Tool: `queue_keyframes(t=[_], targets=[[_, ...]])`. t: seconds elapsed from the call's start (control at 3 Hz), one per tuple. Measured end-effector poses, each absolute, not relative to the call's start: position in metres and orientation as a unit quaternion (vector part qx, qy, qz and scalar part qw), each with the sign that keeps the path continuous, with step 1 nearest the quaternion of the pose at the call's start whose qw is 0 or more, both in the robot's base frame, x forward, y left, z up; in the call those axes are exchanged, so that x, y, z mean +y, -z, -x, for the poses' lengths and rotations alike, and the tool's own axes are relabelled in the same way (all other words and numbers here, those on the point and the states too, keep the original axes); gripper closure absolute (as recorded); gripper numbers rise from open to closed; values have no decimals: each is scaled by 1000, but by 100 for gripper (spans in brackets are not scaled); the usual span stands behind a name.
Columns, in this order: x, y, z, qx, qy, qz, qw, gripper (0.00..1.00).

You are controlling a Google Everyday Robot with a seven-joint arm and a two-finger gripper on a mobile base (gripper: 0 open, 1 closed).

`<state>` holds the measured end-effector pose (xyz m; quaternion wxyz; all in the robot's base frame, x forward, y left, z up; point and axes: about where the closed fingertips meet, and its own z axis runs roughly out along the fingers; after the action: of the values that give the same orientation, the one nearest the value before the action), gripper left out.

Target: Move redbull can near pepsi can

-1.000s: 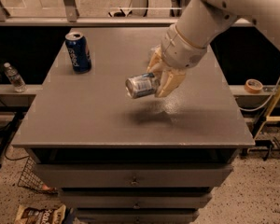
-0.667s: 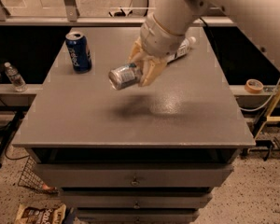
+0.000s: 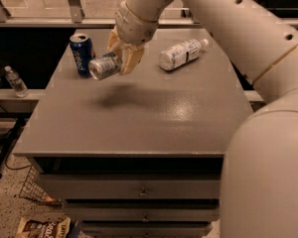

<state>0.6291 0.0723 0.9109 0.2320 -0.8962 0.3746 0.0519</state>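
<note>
Gripper (image 3: 120, 63) clamps the redbull can (image 3: 103, 67) sideways, aloft just beside the pepsi can (image 3: 81, 53); carry looks nearly done to me, next a gentle lowering onto the table (image 3: 139, 123).

Light comes from overhead: the claw (image 3: 117, 63), clasping the redbull can (image 3: 104, 67) above the tabletop (image 3: 139, 133) just beside the pepsi can (image 3: 82, 53), throws a soft dark shadow (image 3: 120, 95) onto the surface nearer the camera. A pale, speckled glare spreads over the tabletop's right middle. The floor and the space behind lie dim.
</note>
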Motion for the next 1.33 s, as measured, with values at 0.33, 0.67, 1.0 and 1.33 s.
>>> queue_keyframes(t=[0.33,0.67,1.0,1.33], targets=[[93,-889,-649,381,-52,901,204,100],[104,-869,-662,402,-45,898,171,100],[111,-856,-672,420,-45,894,150,100],[117,-846,-685,438,-50,888,133,100]])
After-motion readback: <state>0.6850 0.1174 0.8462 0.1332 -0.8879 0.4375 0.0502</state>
